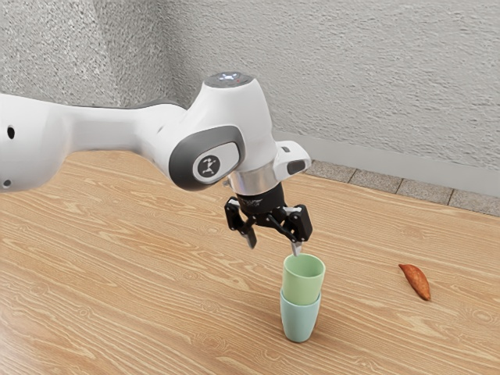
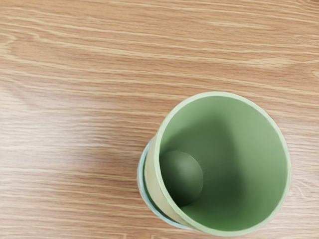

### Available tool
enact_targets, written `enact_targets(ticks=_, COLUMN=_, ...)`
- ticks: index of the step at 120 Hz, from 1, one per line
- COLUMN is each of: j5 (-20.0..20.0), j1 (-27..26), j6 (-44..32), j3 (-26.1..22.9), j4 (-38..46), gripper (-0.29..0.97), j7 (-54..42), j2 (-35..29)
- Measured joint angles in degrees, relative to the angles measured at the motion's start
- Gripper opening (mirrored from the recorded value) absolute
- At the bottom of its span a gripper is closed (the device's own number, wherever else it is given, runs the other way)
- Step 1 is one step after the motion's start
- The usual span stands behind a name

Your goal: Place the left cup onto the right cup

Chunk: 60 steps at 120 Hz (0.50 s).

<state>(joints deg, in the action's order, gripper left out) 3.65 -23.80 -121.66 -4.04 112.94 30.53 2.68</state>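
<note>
A green cup (image 1: 303, 280) is sitting upright inside a pale blue cup (image 1: 300, 319), its lower part sunk into the blue one's mouth and its upper half rising above the rim. The stacked pair is standing on the wooden table (image 1: 117, 273), toward the 5 o'clock part of the exterior view.

The black gripper (image 1: 274, 246) is hovering just above the stack, at about 11 o'clock from the green cup's rim. Its fingers (image 1: 297, 248) are standing spread apart and grasping nothing. One fingertip is hanging right at the far edge of the green rim, though whether it is touching cannot be told. The other is hanging over bare table, clear of both cups. The white arm is reaching in from 9 o'clock and bending down at the wrist.

Looking straight down from the hand, the green cup (image 2: 234, 164) is showing its open mouth and round dark floor. A thin crescent of the pale blue cup (image 2: 141, 179) is peeking out beside its wall, and the wood grain of the table (image 2: 75, 74) is running all around the pair.

An orange, tapered object (image 1: 415, 281) is lying flat on the table at 3 o'clock from the cups, well apart from them. A rough grey wall (image 1: 375, 70) is standing behind the table, with a strip of grey tiles (image 1: 406, 187) at its foot.
</note>
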Motion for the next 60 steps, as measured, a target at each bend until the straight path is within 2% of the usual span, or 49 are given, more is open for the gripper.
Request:
enact_targets(ticks=35, j5=-1.04, j1=0.10, j6=0.86, j3=0.06, j4=-0.53, gripper=0.67, j7=0.22, j2=-0.32)
enact_targets(ticks=48, j5=-3.78, j1=-0.39, j6=6.40, j3=0.72, j4=-6.07, gripper=0.67, j7=-1.63, j2=-1.71)
enact_targets(ticks=60, j5=-5.27, j1=-0.48, j6=13.67, j3=1.09, j4=-14.92, gripper=0.68, j7=-6.68, j2=-2.24)
